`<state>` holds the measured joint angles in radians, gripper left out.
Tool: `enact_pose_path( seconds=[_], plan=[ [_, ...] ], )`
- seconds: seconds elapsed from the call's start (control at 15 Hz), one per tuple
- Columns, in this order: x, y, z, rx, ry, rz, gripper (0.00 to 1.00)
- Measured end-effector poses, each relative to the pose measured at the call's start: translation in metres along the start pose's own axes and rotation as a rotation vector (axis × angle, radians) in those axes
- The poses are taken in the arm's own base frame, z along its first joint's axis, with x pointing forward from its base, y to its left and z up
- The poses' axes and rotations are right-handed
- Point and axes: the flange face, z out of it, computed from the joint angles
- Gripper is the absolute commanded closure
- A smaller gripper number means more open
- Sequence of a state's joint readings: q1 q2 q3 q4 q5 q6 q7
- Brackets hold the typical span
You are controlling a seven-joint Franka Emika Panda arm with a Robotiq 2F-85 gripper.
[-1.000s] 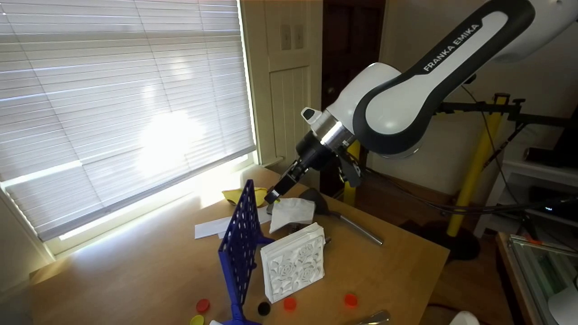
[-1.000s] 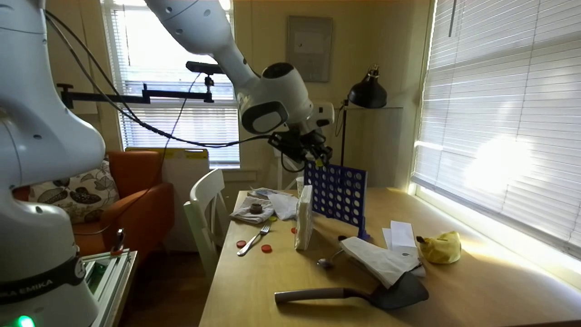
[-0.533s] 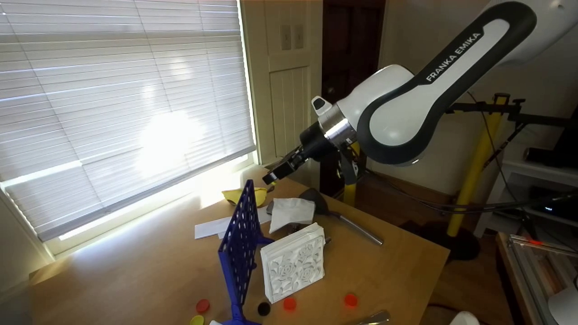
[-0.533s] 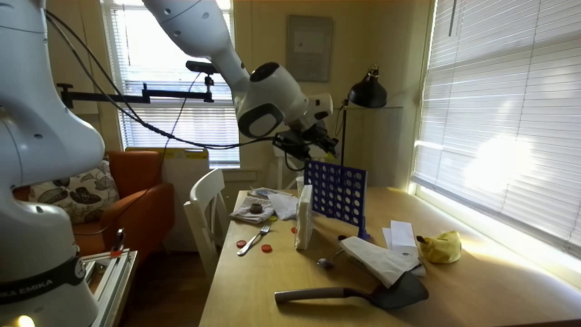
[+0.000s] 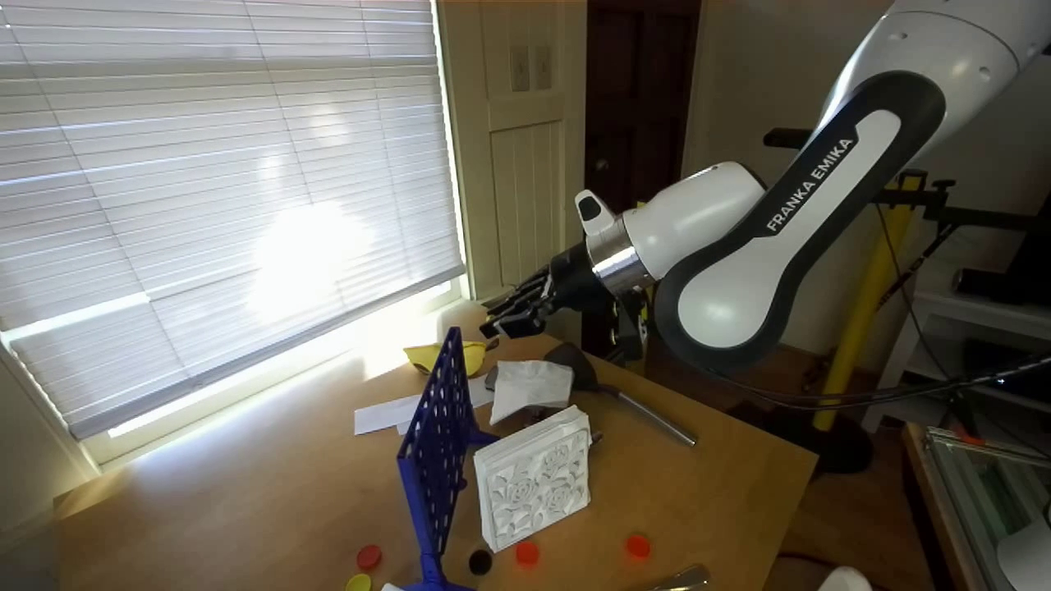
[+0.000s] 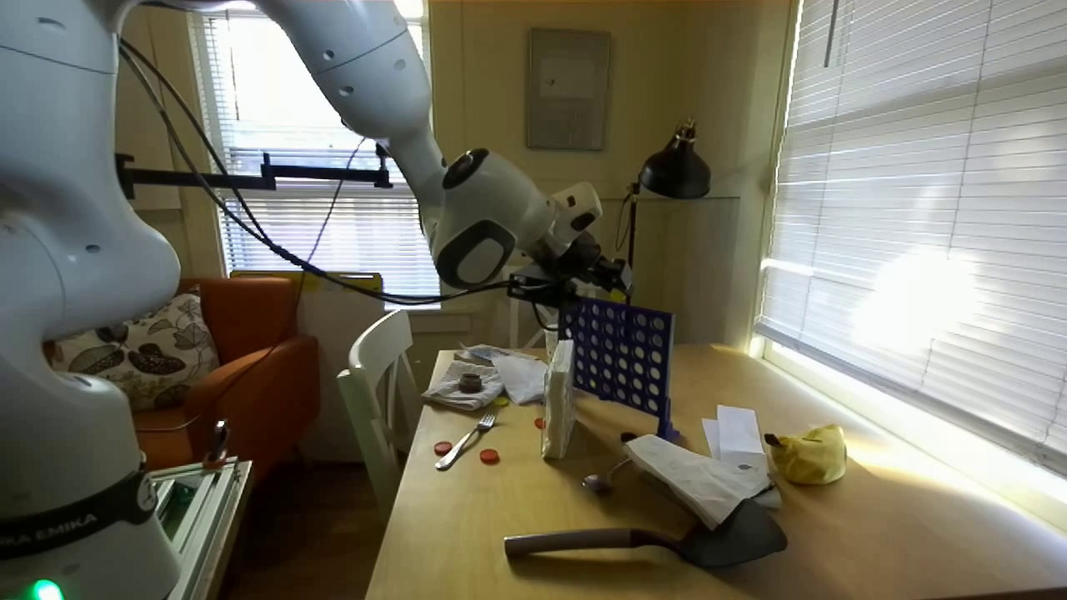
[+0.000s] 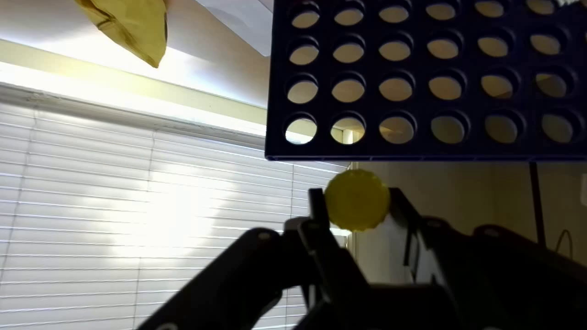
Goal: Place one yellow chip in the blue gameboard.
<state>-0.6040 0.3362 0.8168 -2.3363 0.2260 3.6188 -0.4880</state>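
Our gripper (image 7: 357, 201) has its fingers (image 7: 318, 206) just the width of a yellow chip (image 7: 357, 200) apart and pinches it by the rim, one on either side. The wrist view stands upside down, so there the chip shows just beyond the top edge of the blue gameboard (image 7: 419, 68), roughly in line with the second column from the end nearer the yellow bag (image 7: 137, 25); depth we cannot judge from it. In an exterior view the fingertips (image 5: 493, 330) hang beside that edge with a gap between, so we take the insertion as not yet done.

Alignment is our main worry. If we let go short of the board's plane, the chip will likely slide down its face and land between the board and the white box (image 5: 538, 484) beside it. If we sit between two columns, or the chip tilts, its rim may catch on the edge and wedge. A rim grip touches little of the chip, so a knock could spin it or flick it out, perhaps towards the red chips (image 5: 527, 552). Coming in too low, the fingers could push the upright board over on the table (image 5: 287, 492), perhaps into that box.
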Motion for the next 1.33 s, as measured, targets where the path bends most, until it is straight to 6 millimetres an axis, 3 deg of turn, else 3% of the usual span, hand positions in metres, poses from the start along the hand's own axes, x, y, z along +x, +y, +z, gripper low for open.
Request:
enact_pose_path(
  seconds=[0.2, 0.27, 0.6, 1.0, 1.33],
  plan=[
    [0.0, -0.002, 0.001, 0.003, 0.0, -0.003, 0.65],
    [0.0, -0.001, 0.001, 0.001, 0.0, -0.002, 0.9],
    [0.002, -0.005, 0.001, 0.005, 0.008, -0.007, 0.9],
    [0.009, -0.026, 0.003, 0.029, 0.105, -0.037, 0.9],
    [-0.003, -0.044, 0.028, 0.085, 0.147, -0.115, 0.9]
  ],
)
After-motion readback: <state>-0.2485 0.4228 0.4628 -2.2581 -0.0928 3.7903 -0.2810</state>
